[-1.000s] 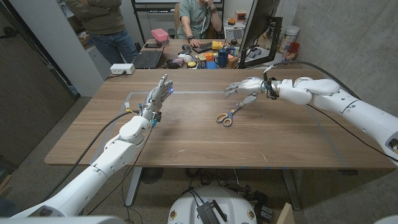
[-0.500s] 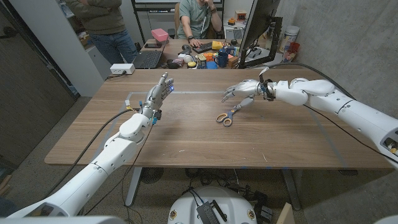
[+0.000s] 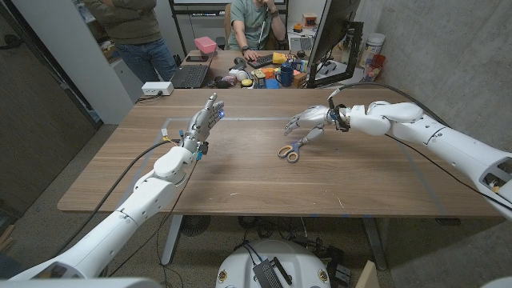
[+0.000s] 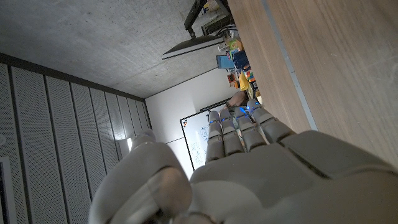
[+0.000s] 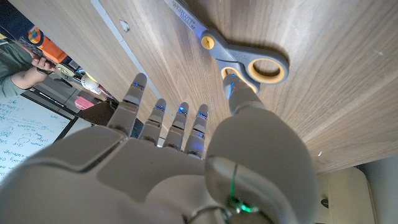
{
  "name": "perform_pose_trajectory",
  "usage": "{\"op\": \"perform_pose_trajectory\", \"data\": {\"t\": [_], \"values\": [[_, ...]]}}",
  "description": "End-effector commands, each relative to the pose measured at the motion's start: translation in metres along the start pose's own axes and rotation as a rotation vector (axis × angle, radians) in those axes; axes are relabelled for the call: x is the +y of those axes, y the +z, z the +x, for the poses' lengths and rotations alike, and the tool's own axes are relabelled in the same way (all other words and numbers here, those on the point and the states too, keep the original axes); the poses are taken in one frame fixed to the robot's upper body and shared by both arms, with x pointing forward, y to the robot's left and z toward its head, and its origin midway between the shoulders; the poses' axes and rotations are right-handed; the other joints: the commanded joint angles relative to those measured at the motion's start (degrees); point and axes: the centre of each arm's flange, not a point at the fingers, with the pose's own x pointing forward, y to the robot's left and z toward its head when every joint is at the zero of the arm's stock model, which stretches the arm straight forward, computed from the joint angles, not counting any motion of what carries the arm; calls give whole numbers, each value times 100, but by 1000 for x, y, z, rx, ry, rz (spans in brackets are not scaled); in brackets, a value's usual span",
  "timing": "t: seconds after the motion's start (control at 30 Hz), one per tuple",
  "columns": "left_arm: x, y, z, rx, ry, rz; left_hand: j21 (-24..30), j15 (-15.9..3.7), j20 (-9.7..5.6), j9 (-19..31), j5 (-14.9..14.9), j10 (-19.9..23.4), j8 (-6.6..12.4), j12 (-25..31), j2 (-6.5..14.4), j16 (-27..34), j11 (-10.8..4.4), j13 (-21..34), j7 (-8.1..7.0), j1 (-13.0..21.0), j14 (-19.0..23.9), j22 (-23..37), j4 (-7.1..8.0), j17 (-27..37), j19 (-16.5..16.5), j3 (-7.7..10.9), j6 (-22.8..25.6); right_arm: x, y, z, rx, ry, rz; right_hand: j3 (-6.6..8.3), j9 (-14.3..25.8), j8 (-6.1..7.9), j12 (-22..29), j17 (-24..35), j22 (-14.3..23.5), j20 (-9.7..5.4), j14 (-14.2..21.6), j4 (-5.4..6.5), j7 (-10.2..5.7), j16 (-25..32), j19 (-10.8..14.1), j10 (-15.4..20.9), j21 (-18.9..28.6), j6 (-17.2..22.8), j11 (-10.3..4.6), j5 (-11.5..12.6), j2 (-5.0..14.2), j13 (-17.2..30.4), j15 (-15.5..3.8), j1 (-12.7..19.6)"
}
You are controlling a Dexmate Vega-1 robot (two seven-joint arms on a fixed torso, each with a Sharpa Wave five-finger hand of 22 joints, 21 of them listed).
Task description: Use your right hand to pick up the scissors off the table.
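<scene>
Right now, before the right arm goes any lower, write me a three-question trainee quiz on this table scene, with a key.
1. True or false: the right robot hand already holds the scissors.
2. Which way do the scissors' handle rings point? A) toward the robot B) toward the cluttered desk behind the table C) straight up
3. Fill in: the left robot hand holds ____.

Key:
1. False. The right robot hand hovers with its fingers spread above the blade end; the scissors lie on the wooden table.
2. A. The rings lie at the near end, the blades reaching away toward the right robot hand.
3. Nothing. It stays level over the table, fingers forward, apart from the scissors.
</scene>
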Motion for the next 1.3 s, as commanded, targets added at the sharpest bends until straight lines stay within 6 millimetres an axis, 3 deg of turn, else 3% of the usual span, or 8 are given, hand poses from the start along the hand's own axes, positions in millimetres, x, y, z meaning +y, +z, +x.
{"op": "perform_pose_trajectory", "data": {"t": [0.03, 0.7, 1.3], "values": [[-2, 4, 0, 3, -1, 11, 29, -4, -77, 12, 14, 2, 13, -5, 48, 13, -45, 32, 2, 28, -3, 14, 22, 16, -17, -47, 54, 12, 1, 8, -5, 34, 27, 50, 10, -17, -9, 10, 22, 12, 36, 12, 0, -28, 50, 7, 39, -31, 61, -23, -3, 5, -2, -24], [-12, 15, 5, -3, -32, 33, 27, 6, -56, 13, 12, 1, 12, -5, 55, 12, -40, 32, -5, 27, -16, 15, 22, 16, -35, -64, 62, 19, -14, 15, 7, 52, 18, 24, 9, -42, -75, 14, 19, 25, -88, 38, -7, -75, -75, -150, -13, -119, 137, -66, -66, 5, 73, -113], [-8, 26, 7, -33, -18, 51, 29, 6, -49, 14, 11, -6, 13, -7, 60, 14, -53, 32, -5, 27, -18, 15, 21, 16, -44, -79, 72, 31, -10, 8, 11, 60, 59, 12, 9, -30, -75, 16, 20, 23, -95, 56, -8, -70, -112, -153, -21, -102, 142, -80, -83, 6, 72, -161]]}}
